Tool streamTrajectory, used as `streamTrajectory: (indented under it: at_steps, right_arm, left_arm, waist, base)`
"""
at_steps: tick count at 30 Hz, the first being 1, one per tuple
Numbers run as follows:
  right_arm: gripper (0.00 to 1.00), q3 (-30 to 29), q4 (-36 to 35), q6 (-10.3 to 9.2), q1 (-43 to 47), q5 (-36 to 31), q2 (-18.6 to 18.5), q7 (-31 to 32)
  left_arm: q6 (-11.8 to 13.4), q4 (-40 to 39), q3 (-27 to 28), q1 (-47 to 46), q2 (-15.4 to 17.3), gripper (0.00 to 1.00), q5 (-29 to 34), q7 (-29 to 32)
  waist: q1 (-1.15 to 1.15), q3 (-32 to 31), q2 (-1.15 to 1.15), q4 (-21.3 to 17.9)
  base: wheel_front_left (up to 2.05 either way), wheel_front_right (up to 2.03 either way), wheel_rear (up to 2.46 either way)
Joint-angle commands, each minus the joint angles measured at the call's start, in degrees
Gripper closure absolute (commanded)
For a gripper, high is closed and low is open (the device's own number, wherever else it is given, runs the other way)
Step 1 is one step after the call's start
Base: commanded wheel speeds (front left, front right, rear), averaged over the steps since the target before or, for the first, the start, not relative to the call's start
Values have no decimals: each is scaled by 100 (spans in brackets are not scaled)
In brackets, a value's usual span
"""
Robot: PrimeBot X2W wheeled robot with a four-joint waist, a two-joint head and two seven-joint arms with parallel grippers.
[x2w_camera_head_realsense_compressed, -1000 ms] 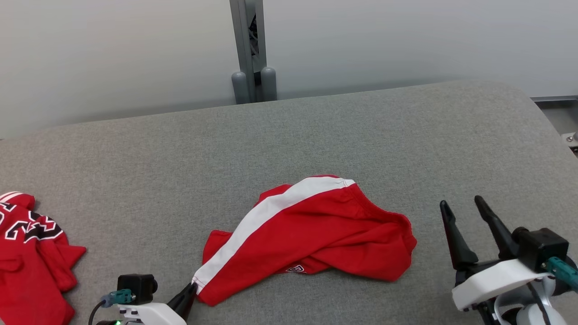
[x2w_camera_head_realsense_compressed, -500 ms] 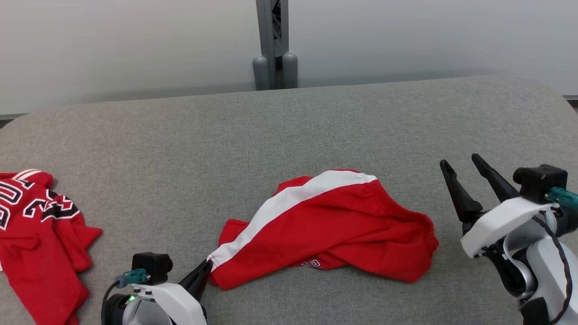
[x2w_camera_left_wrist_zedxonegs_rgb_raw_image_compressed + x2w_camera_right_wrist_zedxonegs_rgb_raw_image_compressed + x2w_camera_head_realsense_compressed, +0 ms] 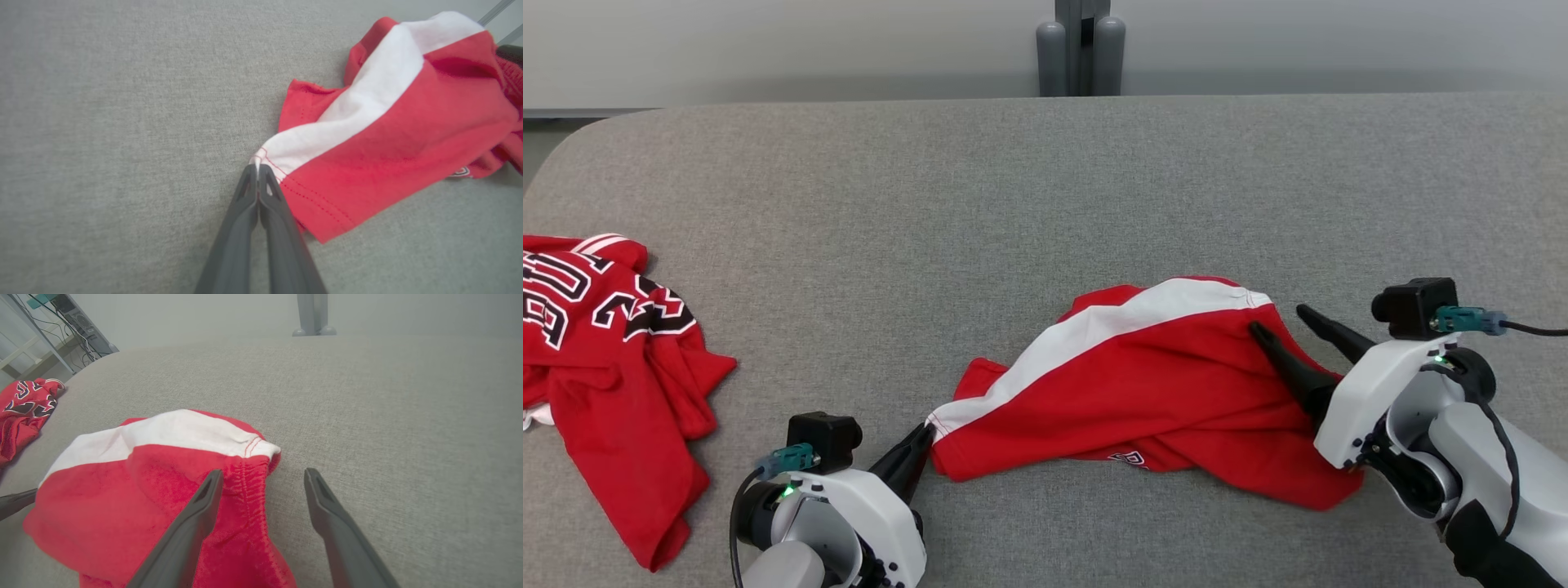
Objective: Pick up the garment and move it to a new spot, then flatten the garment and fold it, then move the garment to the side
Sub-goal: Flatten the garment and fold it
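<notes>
Left gripper [image 3: 257,168]: jaws together, clamped on the garment [image 3: 1160,384] at its near-left hem corner, where the white stripe ends. The arm behind it is cut off by the frame bottom.

Garment: red, crumpled, on the table [image 3: 931,204] toward the near edge, between the two grippers. A small print on its near fold is half tucked under and unreadable.

Right gripper [image 3: 263,473]: jaws wide apart at the elastic waistband end. One finger lies over the red cloth, the other over bare table just beside it. Cannot tell whether either touches.

Far left: red jersey [image 3: 605,359] in a heap, well apart from the garment and cut off by the frame edge; its lettering shows only in part.

Beyond the far table edge: grey post [image 3: 1081,49], top cut off.
</notes>
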Motion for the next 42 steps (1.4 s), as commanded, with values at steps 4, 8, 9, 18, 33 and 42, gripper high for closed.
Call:
streamTrajectory:
  at_steps: [4, 8, 9, 18, 33, 42]
  right_arm:
    - [0, 577, 79, 0, -288, 685, -105, 129]
    - [93, 1001, 89, 0, -505, 1024, -184, -88]
    - [100, 1087, 73, 0, -555, 1096, -208, -164]
    - [100, 1482, -131, 0, -922, 1552, -484, -1006]
    - [100, -1009, -1305, -1, 329, 129, -337, -1194]
    - [100, -2222, -1987, 0, 1634, -1215, 243, -1040]
  left_arm:
    - [-46, 113, 2, -173, -15, 100, 16, -69]
    - [-39, 167, 13, -195, -39, 100, 12, -161]
    - [-29, 172, 23, -211, -38, 100, 17, -189]
    - [233, -63, 308, -272, 140, 100, 69, -699]
    - [1370, -2638, 899, 109, 791, 100, 483, -960]
    - [1880, -3805, 694, 635, 1023, 100, 744, -419]
  waist:
    - [0, 57, 0, 52]
    - [0, 77, 0, 39]
    - [0, 81, 0, 30]
    - [0, -120, 0, -66]
    - [0, -944, 0, -506]
    - [0, -1201, 0, -770]
  base:
    - [0, 0, 0]
    - [0, 0, 0]
    - [0, 0, 0]
    - [0, 0, 0]
    - [0, 0, 0]
    - [0, 0, 0]
